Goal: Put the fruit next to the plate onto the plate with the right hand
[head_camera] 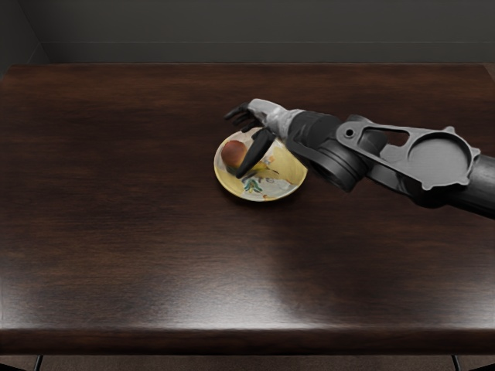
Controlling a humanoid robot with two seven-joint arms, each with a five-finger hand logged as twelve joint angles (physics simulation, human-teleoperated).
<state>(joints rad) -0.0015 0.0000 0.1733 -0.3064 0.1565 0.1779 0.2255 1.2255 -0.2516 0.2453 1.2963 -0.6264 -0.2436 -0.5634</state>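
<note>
Over the far half of the round pale-yellow ceramic plate with green and orange painted marks, the robot's dark, silver-backed right hand, on an arm entering from the right of the plate. Released and spread wide: dark fingers fanned out past the plate's far-left rim, gripping nothing; black thumb angled down into the plate, just right of the small reddish-brown fruit with a yellow-green underside. Hard to tell whether touching the fruit with that thumb or merely close beside it. No closing around it in any case. As for the fruit: lying on the plate, in its left part, near the left rim. Roundish in outline, redder toward the plate's far side, greener toward its near side; long axis and pointing direction too blurred to make out. Beneath the plate, a dark glossy wooden table.
</note>
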